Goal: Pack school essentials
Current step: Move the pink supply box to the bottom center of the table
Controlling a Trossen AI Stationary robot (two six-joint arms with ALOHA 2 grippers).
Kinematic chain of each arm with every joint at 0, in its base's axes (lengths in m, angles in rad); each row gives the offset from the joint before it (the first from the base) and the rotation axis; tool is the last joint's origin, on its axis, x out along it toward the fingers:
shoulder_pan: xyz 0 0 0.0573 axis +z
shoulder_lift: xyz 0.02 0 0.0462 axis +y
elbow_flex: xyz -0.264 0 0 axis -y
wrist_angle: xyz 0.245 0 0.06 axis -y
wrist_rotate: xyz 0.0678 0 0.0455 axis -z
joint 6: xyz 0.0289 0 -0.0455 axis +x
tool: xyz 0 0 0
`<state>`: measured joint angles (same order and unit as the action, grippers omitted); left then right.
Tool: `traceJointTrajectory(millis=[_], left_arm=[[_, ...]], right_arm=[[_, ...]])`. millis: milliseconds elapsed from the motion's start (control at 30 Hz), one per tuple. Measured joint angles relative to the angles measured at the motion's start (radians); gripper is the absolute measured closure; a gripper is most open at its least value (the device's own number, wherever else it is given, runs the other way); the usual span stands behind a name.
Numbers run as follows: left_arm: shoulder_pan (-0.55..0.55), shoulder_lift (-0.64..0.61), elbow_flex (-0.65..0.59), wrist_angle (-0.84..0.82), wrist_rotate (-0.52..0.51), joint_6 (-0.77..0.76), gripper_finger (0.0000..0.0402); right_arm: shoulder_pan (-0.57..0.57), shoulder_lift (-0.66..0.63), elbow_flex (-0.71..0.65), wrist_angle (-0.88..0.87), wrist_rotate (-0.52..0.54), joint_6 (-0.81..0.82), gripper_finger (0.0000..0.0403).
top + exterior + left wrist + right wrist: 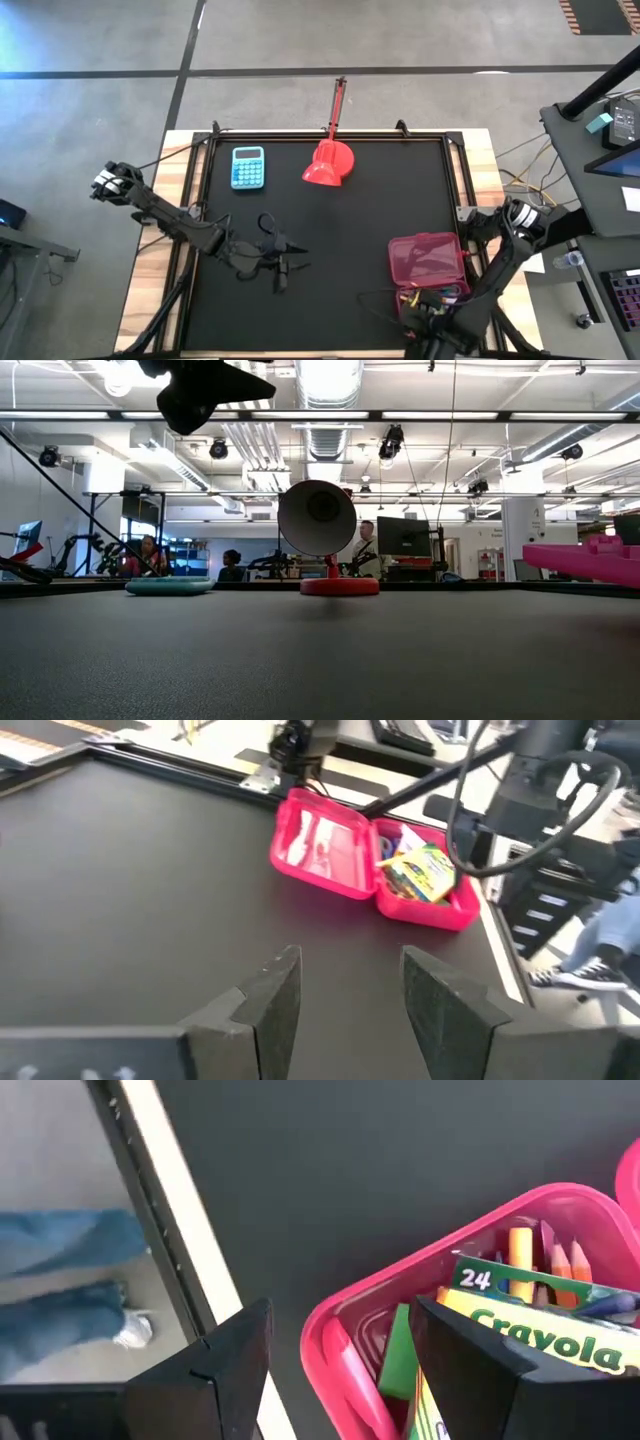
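Edges are cutting off much of what we are looking at: in the high view the pink case (428, 262) is sitting at the table's near right corner with its tray half hidden under the right arm, and in the low view only a sliver of it is showing at the right margin. The case is lying open, lid spread flat toward the table's far side, tray toward the near edge, so its long axis is running near to far. Inside the tray we are seeing the crayon box (520, 1335) lying on top, orange and yellow pencils (545, 1260) beside it, and what is probably a green pen (400, 1355) beneath. The right gripper (340, 1360) is hovering just over the tray's corner, fingers spread wide and holding nothing. The left gripper (345, 995) is hanging above bare mat left of centre, jaws parted and empty, facing the case from well apart. Across the far side, the light-blue calculator (248, 167) and the red domed object (329, 163) are standing near each other, clear of both arms.
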<state>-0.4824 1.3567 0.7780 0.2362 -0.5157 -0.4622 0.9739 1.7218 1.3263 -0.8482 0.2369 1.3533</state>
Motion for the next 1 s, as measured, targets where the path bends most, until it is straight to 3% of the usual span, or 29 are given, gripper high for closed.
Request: traceJointTrajectory(millis=[433,700,1000], left_arm=[[0.067,0.0,0.0,0.001,-0.016,0.006,0.0246],[0.071,0.0,0.0,0.0,-0.015,0.008,0.0246],[0.071,-0.003,0.0,0.001,-0.013,0.141,0.0246]], right_arm=[[-0.082,0.0,-0.024,0.001,0.0,0.407,0.0179],[-0.144,0.001,-0.024,0.0,-0.002,0.444,0.0179],[-0.17,0.001,-0.025,-0.006,-0.042,0.471,0.0179]])
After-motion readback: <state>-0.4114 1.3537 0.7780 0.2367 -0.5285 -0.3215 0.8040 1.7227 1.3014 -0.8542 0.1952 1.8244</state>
